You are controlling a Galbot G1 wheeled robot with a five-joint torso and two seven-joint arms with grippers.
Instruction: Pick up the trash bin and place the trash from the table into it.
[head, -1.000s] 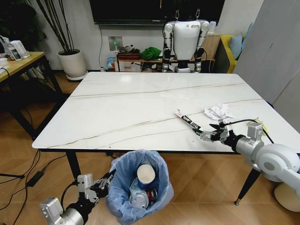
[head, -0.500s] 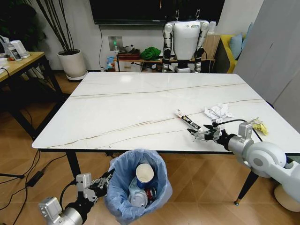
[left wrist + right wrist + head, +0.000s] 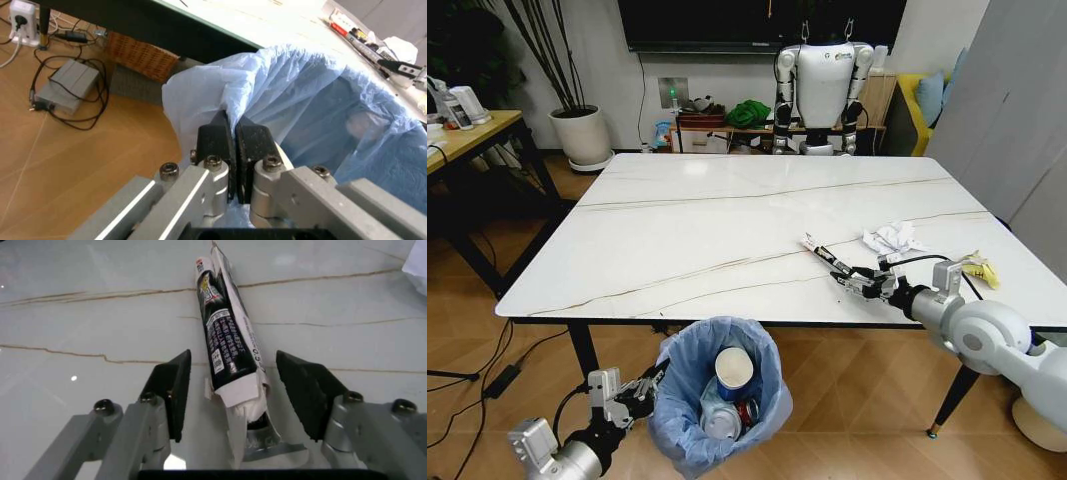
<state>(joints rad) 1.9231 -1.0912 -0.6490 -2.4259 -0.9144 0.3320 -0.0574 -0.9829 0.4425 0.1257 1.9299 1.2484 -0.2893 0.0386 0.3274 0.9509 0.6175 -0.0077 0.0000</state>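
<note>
The trash bin [image 3: 720,395], lined with a light-blue bag, hangs below the table's [image 3: 707,220] front edge. My left gripper [image 3: 642,392] is shut on its bag rim [image 3: 220,95], seen close in the left wrist view with the gripper [image 3: 232,122] pinching the plastic. A paper cup [image 3: 737,372] and a red can [image 3: 749,412] lie inside. On the table, my right gripper [image 3: 855,281] stands open with its fingers either side of the near end of the long white-black wrapper [image 3: 225,340] [image 3: 823,253]. Crumpled white paper [image 3: 892,239] lies just behind.
A yellow scrap [image 3: 980,268] lies near the table's right edge. A black table leg [image 3: 582,350] stands left of the bin. Beyond are a white plant pot [image 3: 580,135], a wooden desk [image 3: 467,135] and another robot [image 3: 823,85]. Cables and an adapter [image 3: 67,85] lie on the floor.
My right gripper has moved left and down to the tabletop, so its open fingers now straddle the wrapper's near end. The bin and left gripper have barely shifted.
</note>
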